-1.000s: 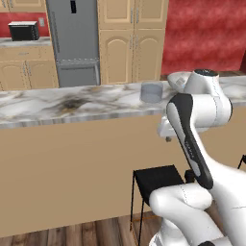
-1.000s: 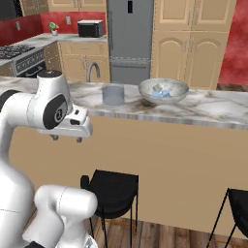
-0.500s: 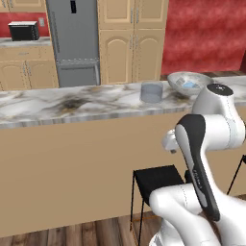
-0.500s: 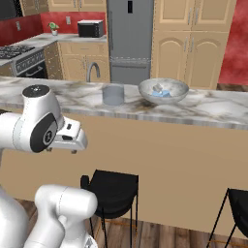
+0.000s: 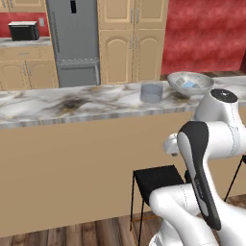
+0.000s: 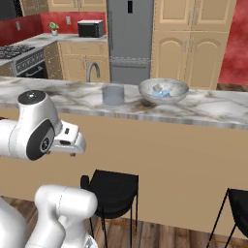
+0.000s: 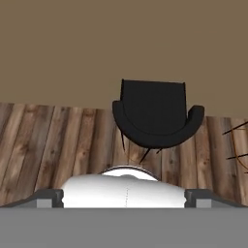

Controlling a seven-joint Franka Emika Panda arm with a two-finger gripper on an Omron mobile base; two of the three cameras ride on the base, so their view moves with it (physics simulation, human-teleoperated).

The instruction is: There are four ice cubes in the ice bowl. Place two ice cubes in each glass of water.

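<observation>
A marble counter (image 6: 203, 109) carries a bowl (image 6: 163, 91) of ice cubes (image 6: 161, 90), with a glass (image 6: 113, 94) at its 9 o'clock. The gripper (image 7: 124, 196) points floorward over a black stool (image 7: 156, 114), fingers wide apart and empty.

A long marble counter (image 5: 57, 103) with a tan front panel crosses the kitchen. Black stools (image 6: 114, 186) stand on the wood-plank floor (image 7: 43, 140) below it. At the far wall, a steel refrigerator (image 5: 74, 43) sits between light wood cabinets (image 5: 132, 41), with a black microwave (image 5: 23, 31) to the left and a red wall (image 5: 202, 33) to the right.
</observation>
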